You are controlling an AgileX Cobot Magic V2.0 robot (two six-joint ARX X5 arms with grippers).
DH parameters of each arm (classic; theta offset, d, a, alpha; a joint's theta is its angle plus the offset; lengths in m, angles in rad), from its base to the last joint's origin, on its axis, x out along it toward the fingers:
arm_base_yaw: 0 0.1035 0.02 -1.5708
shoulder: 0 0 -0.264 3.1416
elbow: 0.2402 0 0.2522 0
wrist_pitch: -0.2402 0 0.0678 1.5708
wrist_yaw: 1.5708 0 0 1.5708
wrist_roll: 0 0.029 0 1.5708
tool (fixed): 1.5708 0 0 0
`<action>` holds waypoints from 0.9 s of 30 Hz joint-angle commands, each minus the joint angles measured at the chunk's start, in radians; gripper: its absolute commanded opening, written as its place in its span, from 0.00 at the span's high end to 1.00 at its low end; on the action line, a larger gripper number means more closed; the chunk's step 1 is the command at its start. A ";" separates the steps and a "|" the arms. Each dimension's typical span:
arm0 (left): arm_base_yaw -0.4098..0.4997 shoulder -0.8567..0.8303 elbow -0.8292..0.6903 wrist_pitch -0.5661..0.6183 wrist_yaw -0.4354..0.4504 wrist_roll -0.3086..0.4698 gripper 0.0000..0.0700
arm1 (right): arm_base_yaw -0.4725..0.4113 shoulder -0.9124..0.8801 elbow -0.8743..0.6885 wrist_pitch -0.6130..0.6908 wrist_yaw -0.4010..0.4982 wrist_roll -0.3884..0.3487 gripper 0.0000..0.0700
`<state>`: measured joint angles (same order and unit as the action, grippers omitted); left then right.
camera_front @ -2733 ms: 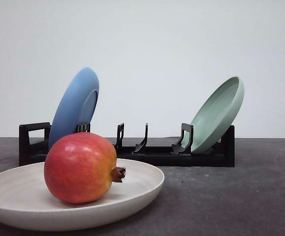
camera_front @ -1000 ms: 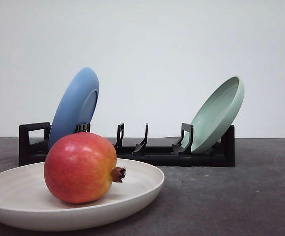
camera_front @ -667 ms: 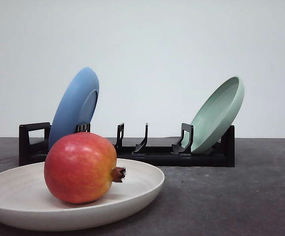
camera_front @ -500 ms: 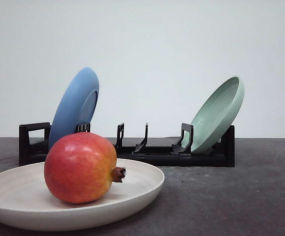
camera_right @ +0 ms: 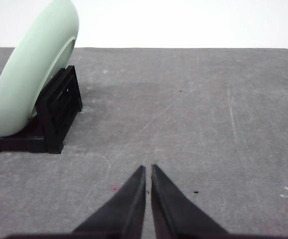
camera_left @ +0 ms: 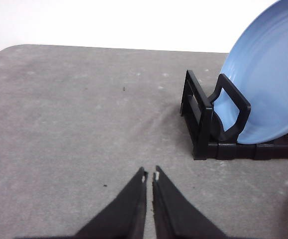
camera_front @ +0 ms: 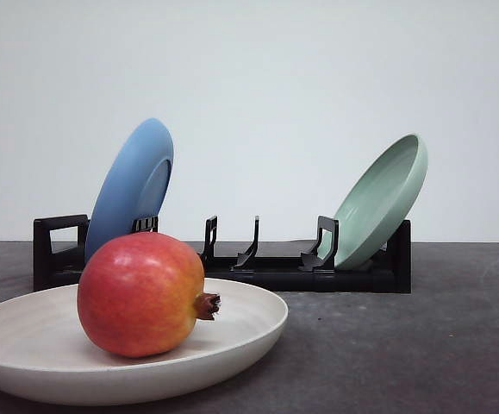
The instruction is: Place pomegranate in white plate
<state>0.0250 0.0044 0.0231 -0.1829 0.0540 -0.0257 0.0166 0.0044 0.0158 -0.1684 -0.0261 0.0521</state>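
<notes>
A glossy red pomegranate (camera_front: 140, 294) with a yellow-orange blush lies inside the white plate (camera_front: 240, 332) at the near left of the table, its brown crown pointing right. In the left wrist view my left gripper (camera_left: 149, 175) is shut with nothing in it, hovering over bare grey table beside the left end of the rack. My right gripper (camera_right: 148, 168) is likewise shut and empty, above bare table off the rack's right end.
A black dish rack (camera_front: 275, 269) stands across the middle of the table behind the white plate. A blue plate (camera_front: 133, 185) leans in its left slot and a pale green plate (camera_front: 383, 198) in its right slot. The grey table (camera_front: 421, 345) stretches to the right.
</notes>
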 commanded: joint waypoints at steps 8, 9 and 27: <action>-0.001 -0.001 -0.011 -0.003 -0.002 0.010 1.00 | -0.002 -0.001 -0.006 0.011 0.001 -0.004 0.98; -0.001 -0.001 -0.011 -0.003 -0.002 0.011 1.00 | -0.002 -0.001 -0.006 0.011 0.001 -0.004 0.98; -0.001 -0.001 -0.011 -0.003 -0.002 0.011 1.00 | -0.002 -0.001 -0.006 0.011 0.001 -0.004 0.98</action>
<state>0.0250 0.0044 0.0231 -0.1829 0.0540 -0.0257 0.0166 0.0044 0.0158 -0.1684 -0.0261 0.0517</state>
